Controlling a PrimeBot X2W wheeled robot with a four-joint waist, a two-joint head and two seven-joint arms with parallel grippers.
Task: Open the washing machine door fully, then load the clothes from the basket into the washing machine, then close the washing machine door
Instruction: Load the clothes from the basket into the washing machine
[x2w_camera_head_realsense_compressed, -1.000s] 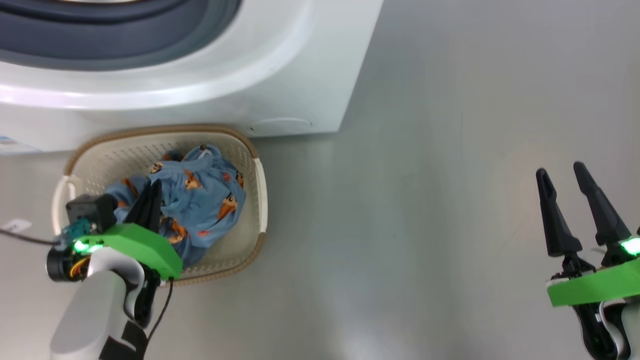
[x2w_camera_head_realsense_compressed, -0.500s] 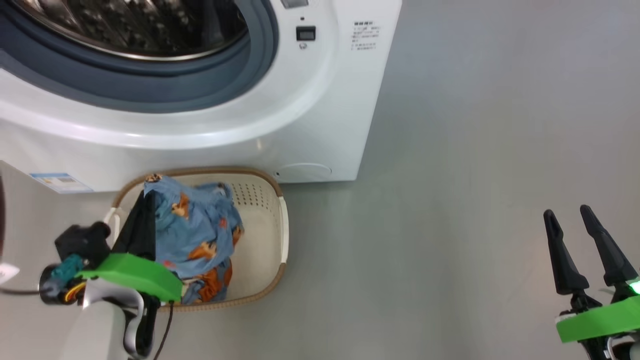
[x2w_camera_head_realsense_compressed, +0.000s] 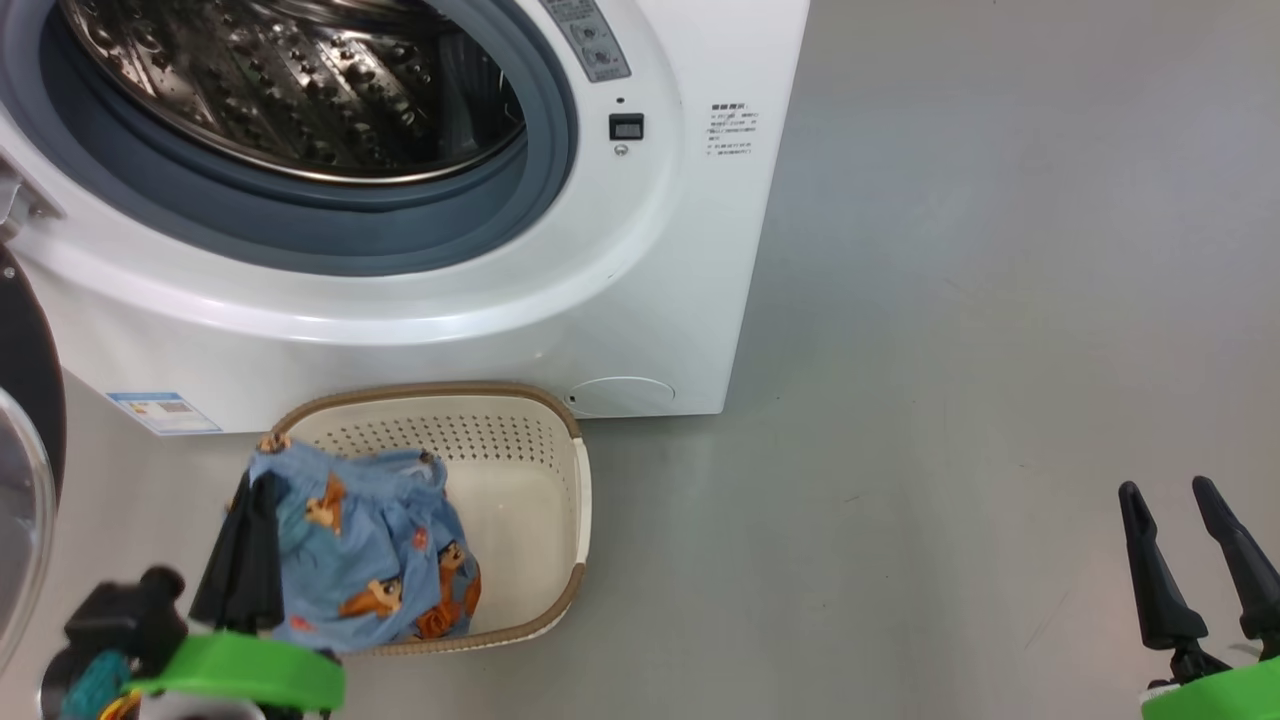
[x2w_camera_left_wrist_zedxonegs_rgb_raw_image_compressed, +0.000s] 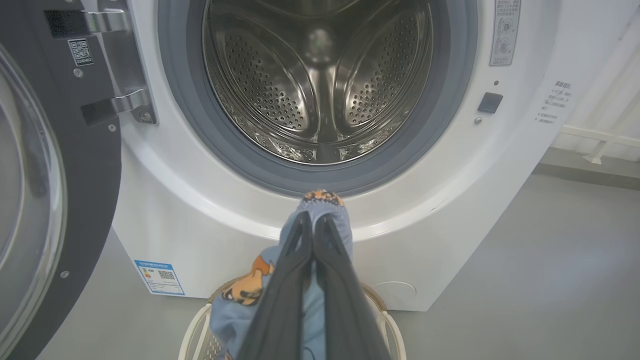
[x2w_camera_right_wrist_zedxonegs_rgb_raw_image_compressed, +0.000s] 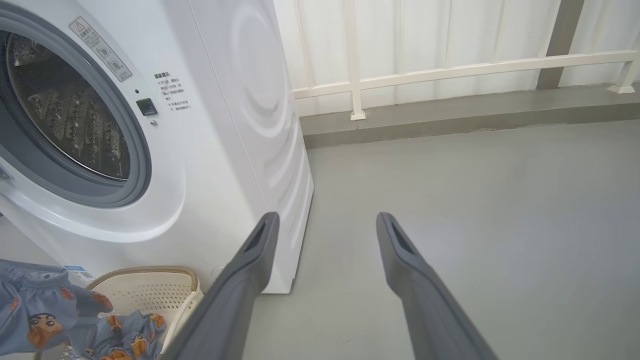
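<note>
Clothes (x2w_camera_head_realsense_compressed: 370, 560) hang over the basket (x2w_camera_head_realsense_compressed: 575, 520) in the head view, pinched by the fingers of the left gripper (x2w_camera_head_realsense_compressed: 255, 485); the right gripper (x2w_camera_head_realsense_compressed: 1167, 490) is spread, empty, above the floor (x2w_camera_head_realsense_compressed: 950, 350). Left wrist view: the bundle faces the washing machine (x2w_camera_left_wrist_zedxonegs_rgb_raw_image_compressed: 425, 240), the washing machine door (x2w_camera_left_wrist_zedxonegs_rgb_raw_image_compressed: 95, 200) open at left. Right wrist view: fingers wide, nothing between.

door (x2w_camera_left_wrist_zedxonegs_rgb_raw_image_compressed: 95, 175) open | clothes (x2w_camera_head_realsense_compressed: 370, 560) hanging over basket (x2w_camera_head_realsense_compressed: 500, 440) | basket before washing machine (x2w_camera_head_realsense_compressed: 650, 280)
</note>
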